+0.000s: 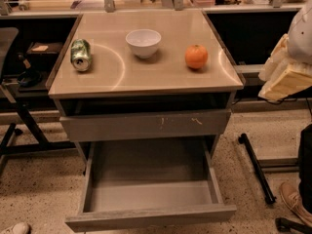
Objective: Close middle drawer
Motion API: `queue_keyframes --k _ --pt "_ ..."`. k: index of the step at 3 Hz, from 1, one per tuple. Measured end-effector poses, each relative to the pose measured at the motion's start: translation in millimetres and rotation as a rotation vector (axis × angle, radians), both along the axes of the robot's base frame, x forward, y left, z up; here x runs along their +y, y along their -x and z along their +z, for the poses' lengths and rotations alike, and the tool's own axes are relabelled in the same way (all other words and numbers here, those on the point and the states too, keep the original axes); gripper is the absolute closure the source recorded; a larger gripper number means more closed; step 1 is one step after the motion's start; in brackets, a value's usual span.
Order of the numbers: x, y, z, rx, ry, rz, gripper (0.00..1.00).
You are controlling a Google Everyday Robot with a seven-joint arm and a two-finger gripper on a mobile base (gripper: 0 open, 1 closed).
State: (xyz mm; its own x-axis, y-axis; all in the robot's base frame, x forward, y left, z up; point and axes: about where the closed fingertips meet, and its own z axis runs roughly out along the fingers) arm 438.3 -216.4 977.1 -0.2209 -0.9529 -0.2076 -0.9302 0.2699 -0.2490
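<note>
The middle drawer (148,182) is pulled far out of the cabinet toward me. Its grey box interior is bare, and its plain front (151,217) is near the bottom of the view. Above it is a grey drawer front with yellowish scratches (146,125), standing slightly out from the cabinet with a dark gap over it. My gripper (285,77) is at the right edge, a white and pale yellow shape held well above countertop height. It is to the right of the cabinet and well apart from the drawer.
On the beige cabinet top (122,79) lie a crushed green can (81,54), a white bowl (143,42) and an orange (196,56). A dark chair frame (19,116) stands left. A black wheeled leg (256,167) and a shoe (292,201) are on the floor right.
</note>
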Motion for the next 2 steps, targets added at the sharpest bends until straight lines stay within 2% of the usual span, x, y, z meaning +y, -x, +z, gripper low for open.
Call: queue_keyframes --k 1,2 --pt "0.0 0.0 0.0 0.0 0.0 0.0 0.82" --pt "-0.2 4.9 -0.9 -0.005 0.011 0.008 1.0"
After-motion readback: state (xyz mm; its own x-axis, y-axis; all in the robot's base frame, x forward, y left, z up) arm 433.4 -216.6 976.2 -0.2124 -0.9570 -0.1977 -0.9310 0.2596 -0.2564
